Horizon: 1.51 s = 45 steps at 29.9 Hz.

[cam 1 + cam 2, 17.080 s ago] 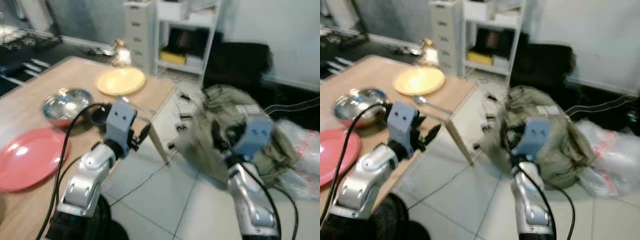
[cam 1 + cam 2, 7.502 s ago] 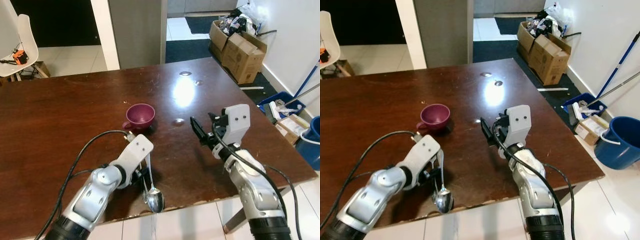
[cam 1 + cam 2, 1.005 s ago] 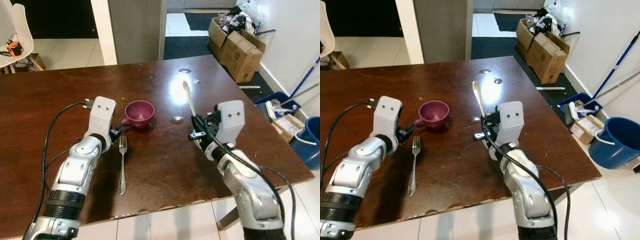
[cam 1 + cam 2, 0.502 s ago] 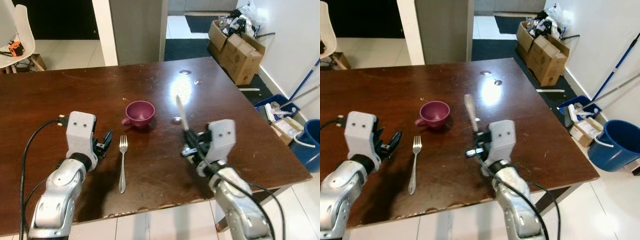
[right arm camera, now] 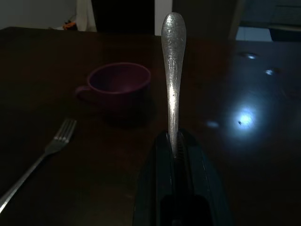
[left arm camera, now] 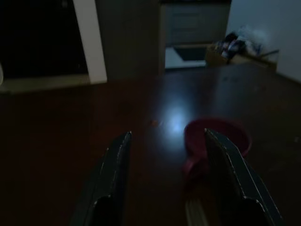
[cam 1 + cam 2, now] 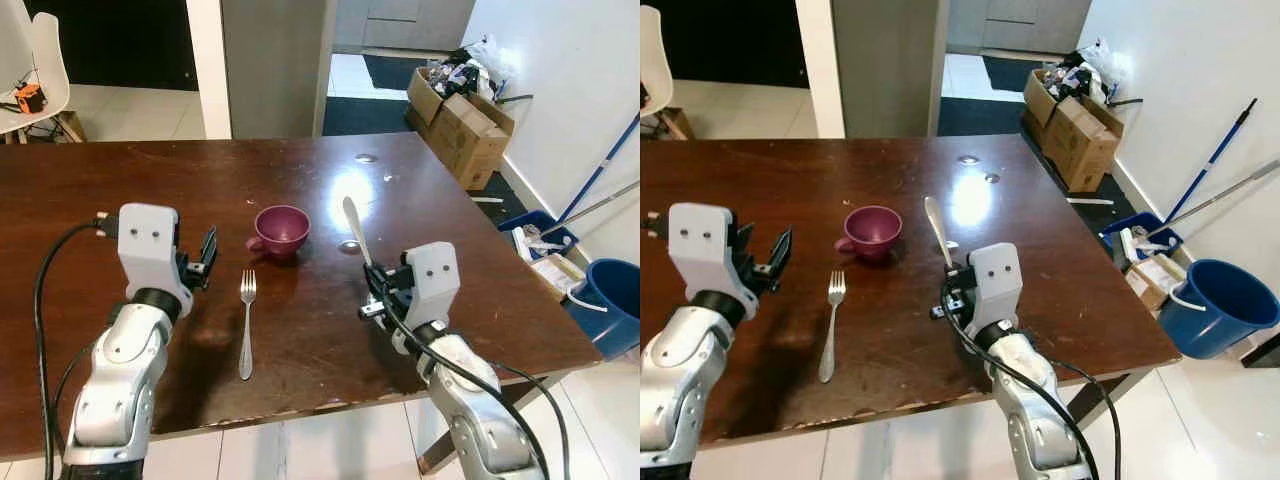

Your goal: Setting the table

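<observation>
Dark brown wooden desk [image 7: 120,190]: one maroon ceramic cup [image 7: 282,229] and one silver metal fork [image 7: 245,322] just in front of it, laid out. One slim silver utensil [image 5: 172,70], its working end hidden, remains clenched upright in the right pincer [image 5: 175,148] above the desk right of the fork, apparently not yet placed. The left pincer [image 6: 170,175] hovers released left of the cup, grasping nothing.

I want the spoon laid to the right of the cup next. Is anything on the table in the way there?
Nothing visible. The right gripper holds the spoon above bare table right of the cup. The fork lies on the cup's other side.
</observation>
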Available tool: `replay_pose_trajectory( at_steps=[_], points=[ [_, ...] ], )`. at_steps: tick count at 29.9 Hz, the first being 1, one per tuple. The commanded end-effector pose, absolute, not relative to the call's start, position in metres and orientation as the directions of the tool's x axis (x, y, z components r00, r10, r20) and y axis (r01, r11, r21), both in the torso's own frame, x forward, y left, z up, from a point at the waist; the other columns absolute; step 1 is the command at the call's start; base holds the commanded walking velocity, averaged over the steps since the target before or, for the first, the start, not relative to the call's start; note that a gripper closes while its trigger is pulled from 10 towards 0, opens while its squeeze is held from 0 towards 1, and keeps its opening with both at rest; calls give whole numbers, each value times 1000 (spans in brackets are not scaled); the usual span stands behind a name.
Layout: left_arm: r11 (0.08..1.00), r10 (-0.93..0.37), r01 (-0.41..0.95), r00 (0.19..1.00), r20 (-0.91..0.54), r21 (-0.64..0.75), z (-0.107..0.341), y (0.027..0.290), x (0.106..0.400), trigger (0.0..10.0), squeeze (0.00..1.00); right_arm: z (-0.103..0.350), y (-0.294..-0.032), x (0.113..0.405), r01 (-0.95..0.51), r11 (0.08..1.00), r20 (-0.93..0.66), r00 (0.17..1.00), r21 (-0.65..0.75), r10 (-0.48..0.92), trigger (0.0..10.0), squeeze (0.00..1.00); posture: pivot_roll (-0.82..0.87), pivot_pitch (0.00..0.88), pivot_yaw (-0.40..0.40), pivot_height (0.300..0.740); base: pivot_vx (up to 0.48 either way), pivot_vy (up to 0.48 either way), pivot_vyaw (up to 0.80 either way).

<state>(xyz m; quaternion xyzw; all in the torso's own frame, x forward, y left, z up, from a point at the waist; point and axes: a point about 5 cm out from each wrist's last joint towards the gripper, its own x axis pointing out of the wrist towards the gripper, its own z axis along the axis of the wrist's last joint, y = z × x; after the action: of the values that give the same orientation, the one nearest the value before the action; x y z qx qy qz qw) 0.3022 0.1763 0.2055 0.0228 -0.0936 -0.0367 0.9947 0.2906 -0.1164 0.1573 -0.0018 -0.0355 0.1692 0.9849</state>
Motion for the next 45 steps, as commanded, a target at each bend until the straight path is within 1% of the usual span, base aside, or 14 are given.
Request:
replay_pose_trajectory(
  at_steps=[1,5,8,13,23,29,34,36,39,43,45],
  points=[
    [994,-107,101,978,181,43,204,171,305,10000,0,158,-123,289,-305,952,81,948,-23,306,10000,0,-52,0,44,740,0,0,0],
    [992,-120,114,978,171,44,200,164,306,10000,0,160,-125,292,-281,960,91,955,-23,282,10000,0,-57,0,46,740,0,0,0],
    [994,-105,102,980,168,29,198,163,306,10000,0,160,-127,294,-257,966,98,961,-35,259,10000,0,-55,0,46,740,0,0,0],
    [995,-97,95,984,153,20,193,158,307,10000,0,160,-130,298,-222,975,99,970,-13,223,10000,0,-61,0,31,740,0,0,0],
    [995,-104,104,982,160,7,194,145,315,10000,0,160,-131,302,-179,984,121,976,-11,179,10000,0,-60,0,65,740,0,0,0],
    [996,-90,89,985,149,12,190,147,319,10000,0,157,-127,300,-166,986,123,979,6,164,10000,0,-64,0,74,740,0,0,0],
    [997,-72,72,986,150,6,187,149,321,10000,0,158,-123,300,-187,982,121,975,-7,187,10000,0,-76,0,31,740,0,0,0],
    [999,-42,41,987,153,7,185,154,323,10000,0,156,-119,304,-205,979,114,972,-12,205,10000,0,-63,0,20,740,0,0,0],
    [1000,-30,29,988,154,8,184,158,322,10000,0,154,-116,304,-218,976,111,969,-25,220,10000,0,-43,0,15,740,0,0,0],
    [1000,-3,2,986,167,7,185,161,315,10000,0,156,-122,308,-231,972,113,966,-43,234,10000,0,-21,0,-4,740,0,0,0],
    [1000,-2,0,987,161,11,182,162,313,10000,0,156,-124,310,-226,973,112,967,-42,230,10000,0,-20,0,-1,740,0,0,0]
  ],
)
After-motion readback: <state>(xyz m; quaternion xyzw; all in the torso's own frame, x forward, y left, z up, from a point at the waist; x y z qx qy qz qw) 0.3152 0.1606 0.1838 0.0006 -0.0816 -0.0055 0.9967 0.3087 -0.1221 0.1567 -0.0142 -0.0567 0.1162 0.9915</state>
